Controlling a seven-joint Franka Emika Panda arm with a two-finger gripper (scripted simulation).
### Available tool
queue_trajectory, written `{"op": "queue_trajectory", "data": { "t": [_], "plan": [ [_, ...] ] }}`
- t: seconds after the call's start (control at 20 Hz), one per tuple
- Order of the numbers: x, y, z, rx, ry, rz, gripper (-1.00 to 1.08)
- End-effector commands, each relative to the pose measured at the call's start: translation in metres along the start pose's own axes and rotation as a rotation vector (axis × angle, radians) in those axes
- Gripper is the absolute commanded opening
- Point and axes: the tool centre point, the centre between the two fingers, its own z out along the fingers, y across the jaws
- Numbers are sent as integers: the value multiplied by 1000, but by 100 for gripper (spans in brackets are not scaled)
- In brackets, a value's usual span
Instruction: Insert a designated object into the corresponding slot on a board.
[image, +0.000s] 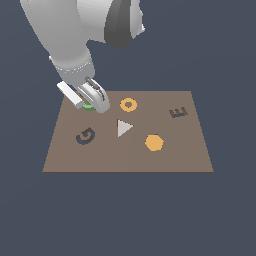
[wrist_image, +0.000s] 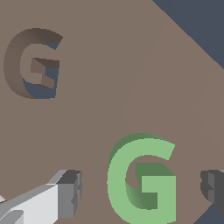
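- We see our gripper (image: 91, 105) low over the far corner of the board (image: 175, 160) on the exterior view's left.
- In the wrist view its fingers (wrist_image: 65, 194) stand wide apart, one on each side of the green G (wrist_image: 142, 179), with a gap between each pad and the letter; nothing is clasped.
- The green G lies flat on the board between the fingers; in the exterior view only a green sliver (image: 88, 106) shows beneath the hand.
- The G-shaped slot (image: 85, 136) sits nearer the camera than the gripper, apart from the block and unfilled.
- Elsewhere on the board we see an orange ring (image: 128, 105), a grey triangle (image: 123, 128), an orange hexagon (image: 154, 142) and an E-shaped recess (image: 178, 113).
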Motion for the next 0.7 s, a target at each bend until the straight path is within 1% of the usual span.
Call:
{"op": "queue_trajectory", "data": {
  "t": [0.0, 0.3, 0.35, 0.65],
  "plan": [
    [0, 0, 6, 0, -1, -1, 100],
    [-1, 0, 17, 0, -1, -3, 100],
    [-1, 0, 17, 0, -1, -3, -100],
    [-1, 0, 17, 0, -1, -3, -100]
  ]
}}
